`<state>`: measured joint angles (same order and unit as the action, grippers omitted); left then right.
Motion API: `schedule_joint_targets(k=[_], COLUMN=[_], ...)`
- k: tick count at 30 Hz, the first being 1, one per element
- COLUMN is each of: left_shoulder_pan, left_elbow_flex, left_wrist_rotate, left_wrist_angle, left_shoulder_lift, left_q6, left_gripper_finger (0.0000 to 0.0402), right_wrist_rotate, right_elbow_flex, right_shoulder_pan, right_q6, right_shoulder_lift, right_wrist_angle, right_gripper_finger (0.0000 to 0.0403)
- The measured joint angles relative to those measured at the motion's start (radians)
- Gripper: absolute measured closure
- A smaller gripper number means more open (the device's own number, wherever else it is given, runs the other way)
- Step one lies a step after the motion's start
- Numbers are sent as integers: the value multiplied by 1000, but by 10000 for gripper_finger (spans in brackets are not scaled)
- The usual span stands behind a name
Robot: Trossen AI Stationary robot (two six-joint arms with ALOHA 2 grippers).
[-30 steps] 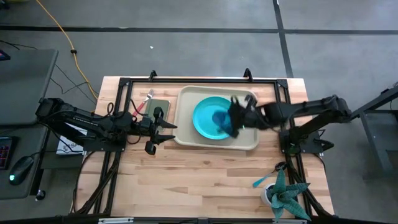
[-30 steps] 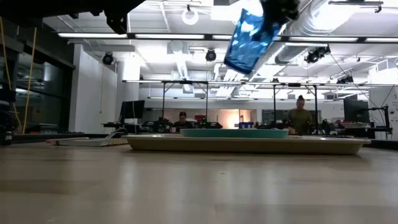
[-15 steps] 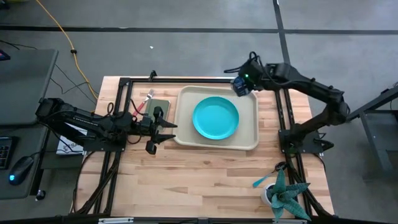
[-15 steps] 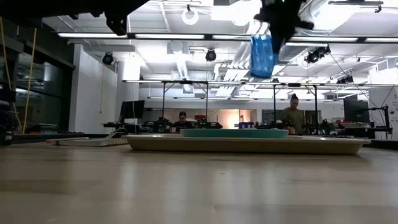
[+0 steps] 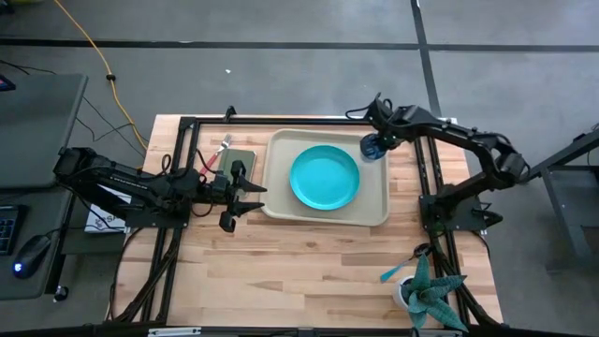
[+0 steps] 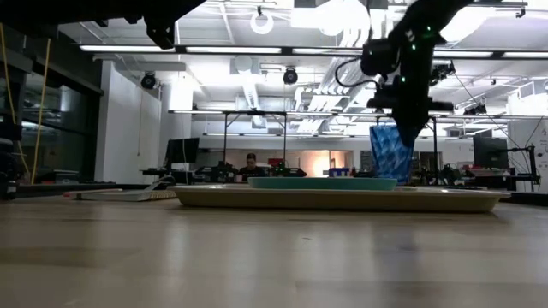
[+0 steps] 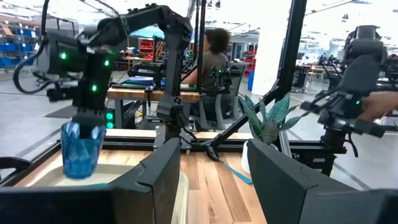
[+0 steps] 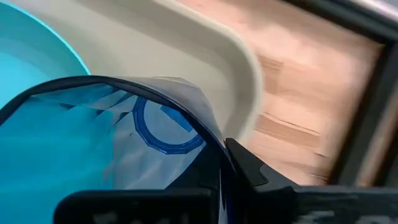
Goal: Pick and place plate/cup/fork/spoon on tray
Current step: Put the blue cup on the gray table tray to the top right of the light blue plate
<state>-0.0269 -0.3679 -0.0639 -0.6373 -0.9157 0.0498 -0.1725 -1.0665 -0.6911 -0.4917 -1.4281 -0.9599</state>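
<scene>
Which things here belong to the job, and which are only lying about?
Job things:
- tray
- plate, on the tray
- cup, held by the right tool over the tray's far right corner
- fork, far end of the green pad
- spoon, near the plant

Lying about:
- green pad
- plant

I see a round turquoise plastic plate (image 5: 325, 177) on a cream-beige rectangular plastic tray (image 5: 281, 201). A small translucent dark-blue tumbler (image 5: 373, 147) shows deep blue with paler streaks. Beside the tray I see an olive-green rectangular pad (image 5: 236, 161), a pink-red fork handle (image 5: 220, 153) and pale wood-grain tabletop (image 5: 299, 271). The spiky plant (image 5: 432, 298) is teal; both arms are black.
</scene>
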Motion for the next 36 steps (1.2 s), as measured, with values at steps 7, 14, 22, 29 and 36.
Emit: schedule_joint_targets(k=[7, 14, 22, 29, 36], left_shoulder_pan=[0, 0, 0, 0, 0], left_elbow_flex=[0, 0, 0, 0, 0], left_wrist_rotate=[-1, -4, -4, -4, -4], left_wrist_angle=[0, 0, 0, 0, 0], left_shoulder_lift=[0, 0, 0, 0, 0], left_q6=[0, 2, 3, 14, 26], left_gripper_finger=[234, 234, 234, 234, 234], right_wrist_rotate=[68, 60, 29, 35, 36], right_elbow_flex=[53, 68, 68, 68, 68], right_shoulder_pan=[-41, -45, -49, -49, -49], right_q6=[0, -30, -98, -129, -158], right_shoulder_lift=[0, 0, 0, 0, -45], right_wrist_angle=[42, 55, 60, 62, 67], right_gripper_finger=[403, 403, 403, 403, 403])
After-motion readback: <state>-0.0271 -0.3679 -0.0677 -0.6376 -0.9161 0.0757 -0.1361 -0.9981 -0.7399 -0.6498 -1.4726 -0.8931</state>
